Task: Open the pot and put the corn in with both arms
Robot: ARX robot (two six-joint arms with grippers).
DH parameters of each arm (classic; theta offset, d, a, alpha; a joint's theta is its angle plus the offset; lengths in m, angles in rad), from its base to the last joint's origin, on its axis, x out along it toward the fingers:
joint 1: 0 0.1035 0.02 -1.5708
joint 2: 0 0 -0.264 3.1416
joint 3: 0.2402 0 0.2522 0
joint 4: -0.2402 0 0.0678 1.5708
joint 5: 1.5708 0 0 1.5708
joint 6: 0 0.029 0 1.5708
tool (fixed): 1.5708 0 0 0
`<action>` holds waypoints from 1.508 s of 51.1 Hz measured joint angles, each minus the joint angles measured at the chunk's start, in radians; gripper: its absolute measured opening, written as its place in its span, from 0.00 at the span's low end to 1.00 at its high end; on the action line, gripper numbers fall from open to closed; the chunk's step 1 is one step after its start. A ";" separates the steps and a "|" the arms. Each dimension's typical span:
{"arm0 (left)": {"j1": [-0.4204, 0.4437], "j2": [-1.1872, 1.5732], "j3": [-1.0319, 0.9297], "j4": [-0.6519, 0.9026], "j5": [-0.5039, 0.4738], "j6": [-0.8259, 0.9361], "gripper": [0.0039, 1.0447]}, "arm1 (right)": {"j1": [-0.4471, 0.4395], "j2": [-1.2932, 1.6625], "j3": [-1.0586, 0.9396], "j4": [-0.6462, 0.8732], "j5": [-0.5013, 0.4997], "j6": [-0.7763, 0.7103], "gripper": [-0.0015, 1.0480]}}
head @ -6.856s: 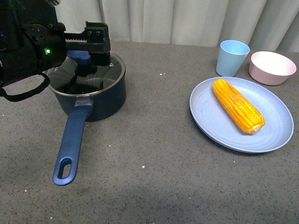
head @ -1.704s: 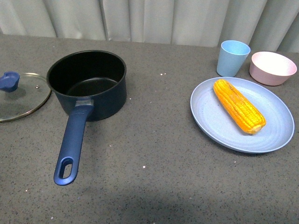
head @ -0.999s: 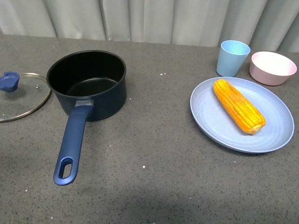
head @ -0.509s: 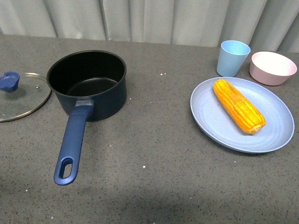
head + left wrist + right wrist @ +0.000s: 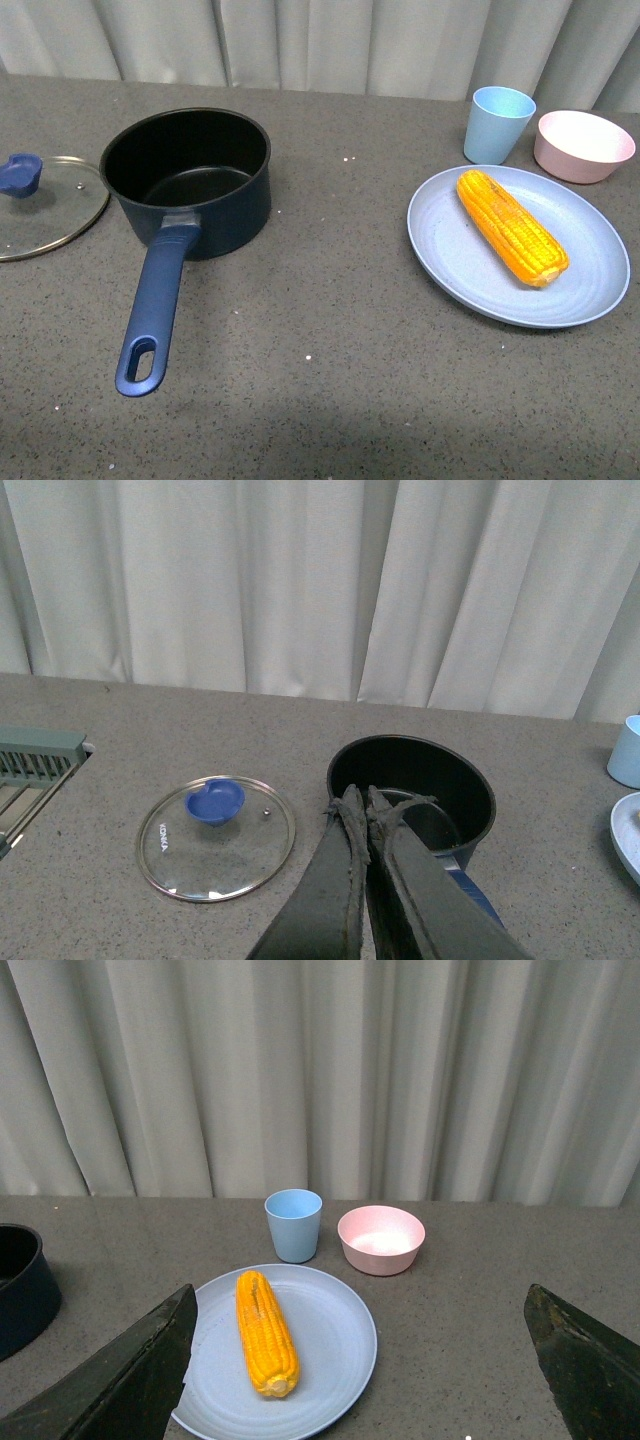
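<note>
Grey speckled countertop [image 5: 330, 300] runs back to pale curtains. Over it the left gripper [image 5: 363, 798] has its two dark fingers pressed flat together with nothing between them; in its wrist view the tips show in front of the pot [image 5: 235, 215]. The right gripper [image 5: 360, 1295] is spread wide, a finger at each edge of its view, holding nothing and touching nothing. The pot stands uncovered and empty, its long blue handle [image 5: 155, 300] pointing toward the robot, with the glass lid [image 5: 55, 210] flat on the counter just beside it. Well to the right, the corn [image 5: 512, 228] lies on a blue plate [image 5: 455, 265], near a blue cup [image 5: 498, 122] and a pink bowl [image 5: 583, 145].
</note>
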 joint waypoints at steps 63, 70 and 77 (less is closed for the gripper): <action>-0.001 -0.335 0.000 -0.341 0.000 0.000 0.69 | -0.092 0.972 0.354 0.198 0.106 -0.178 0.91; -0.001 -0.335 0.000 -0.341 0.000 0.000 0.91 | -0.089 1.216 0.487 0.142 0.025 -0.215 0.91; -0.001 -0.335 0.000 -0.341 0.000 0.003 0.94 | -0.062 1.434 0.647 0.044 -0.026 -0.224 0.91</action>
